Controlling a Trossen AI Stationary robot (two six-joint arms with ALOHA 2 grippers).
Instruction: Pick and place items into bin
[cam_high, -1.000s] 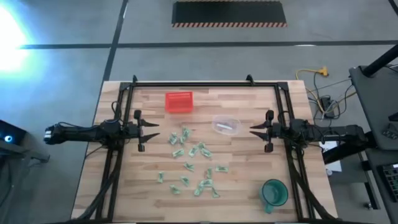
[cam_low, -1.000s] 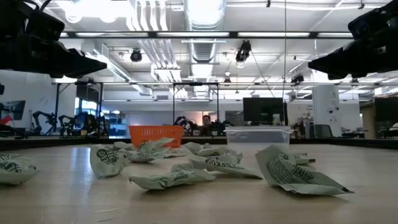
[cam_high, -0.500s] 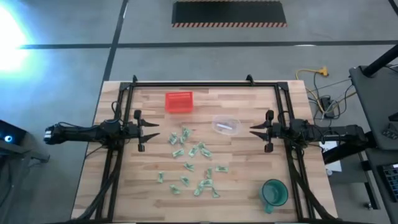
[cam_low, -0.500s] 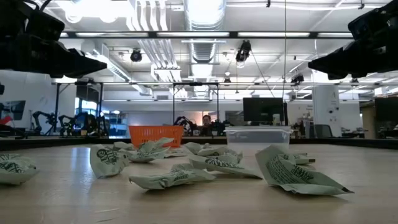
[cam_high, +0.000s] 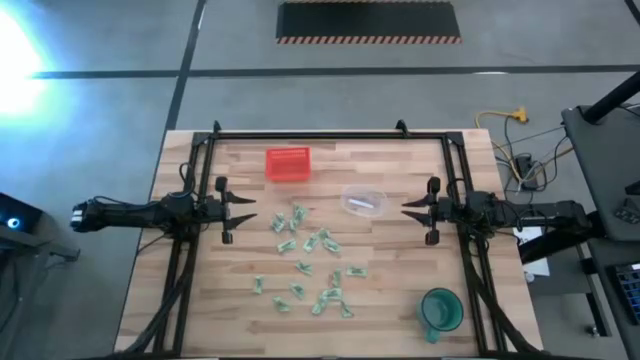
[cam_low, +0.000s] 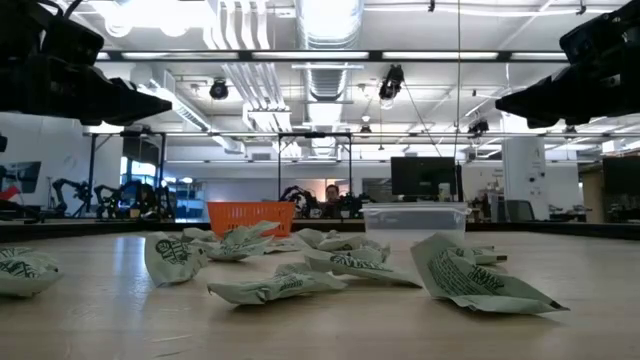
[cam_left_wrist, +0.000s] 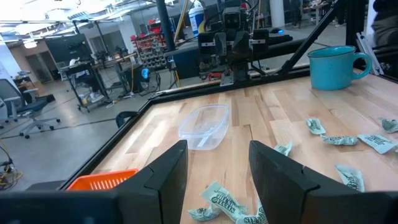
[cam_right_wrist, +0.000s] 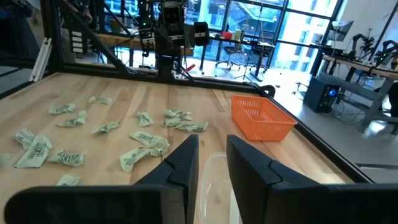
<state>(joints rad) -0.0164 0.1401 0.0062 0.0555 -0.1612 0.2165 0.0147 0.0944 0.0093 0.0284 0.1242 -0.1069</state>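
Many items (cam_high: 312, 262) scattered between left gripper (cam_high: 240, 210); right gripper (cam_high: 414, 209); untouched

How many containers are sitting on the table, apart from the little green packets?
3: a red basket at the far side, nearer the left gripper; a clear tub near the right gripper; a teal mug at the near right corner. None seems hidden.

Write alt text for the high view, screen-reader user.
Overhead view of a wooden table with about twenty pale green wrapped candies scattered across its middle. A red basket, a clear plastic tub and a teal mug stand around them. The left gripper and right gripper hang on either side, jaws open and holding nothing.
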